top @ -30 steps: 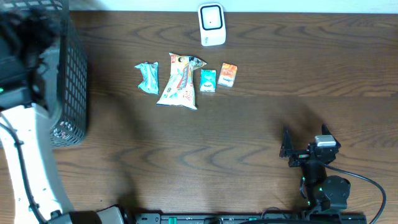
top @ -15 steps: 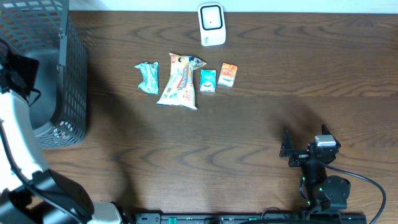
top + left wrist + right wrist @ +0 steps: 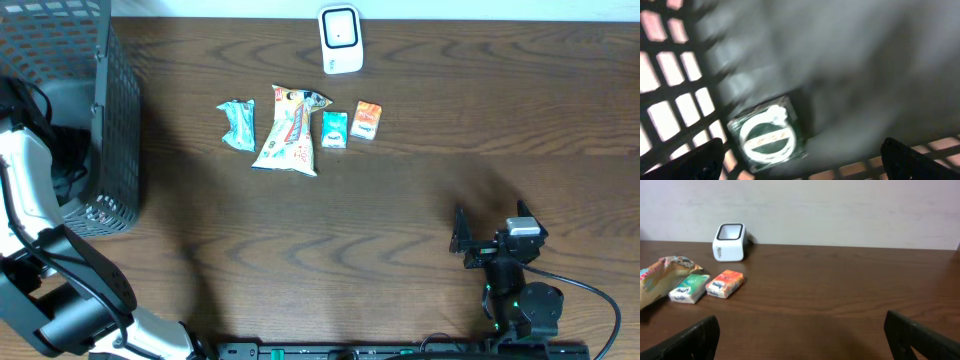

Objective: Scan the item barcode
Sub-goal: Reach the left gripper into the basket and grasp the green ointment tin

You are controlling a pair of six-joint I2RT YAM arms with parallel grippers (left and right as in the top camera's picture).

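- Left end effector point(image 3: 803, 164) hangs released inside the basket point(image 3: 118, 110) at 9 o'clock on the bench point(image 3: 450, 120). Its fingers are spread either side of a green box point(image 3: 769, 135) on the basket floor, gripping nothing.
- Right end effector point(image 3: 802, 337) is also released, parked at 5 o'clock.
- To do this well, reach down and close on the green box. Then lift it out of the basket and turn its barcode to the scanner point(image 3: 340, 40).
- Since a second ago the left arm has shifted toward 7 o'clock, uncovering more basket. The bag, orange box, scanner and right arm are unchanged.
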